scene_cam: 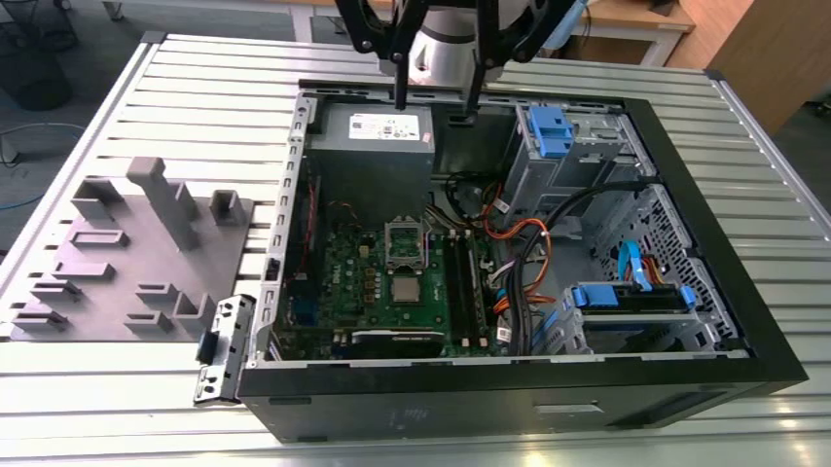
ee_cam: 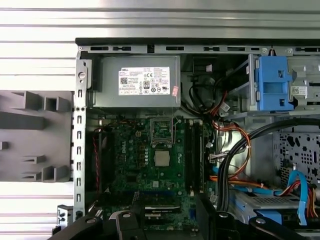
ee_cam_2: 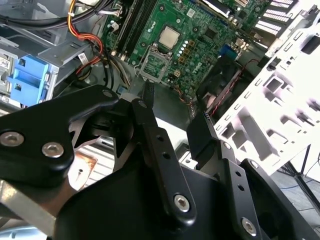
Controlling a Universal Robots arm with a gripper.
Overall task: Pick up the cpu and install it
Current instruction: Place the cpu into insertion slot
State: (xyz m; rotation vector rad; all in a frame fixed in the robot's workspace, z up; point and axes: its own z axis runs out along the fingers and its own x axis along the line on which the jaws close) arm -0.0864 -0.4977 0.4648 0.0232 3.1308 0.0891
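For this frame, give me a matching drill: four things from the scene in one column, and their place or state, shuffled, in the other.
Things:
1. cpu
2. power supply
3. grey fixture block
4. gripper

Descriptions:
A. outside the computer case, at the exterior view's left
B. open and empty, above the case
C. silvery square lying on the green motherboard
D. grey box with a white label, inside the case

Pairs: 1-C, 2-D, 3-A, 4-B.
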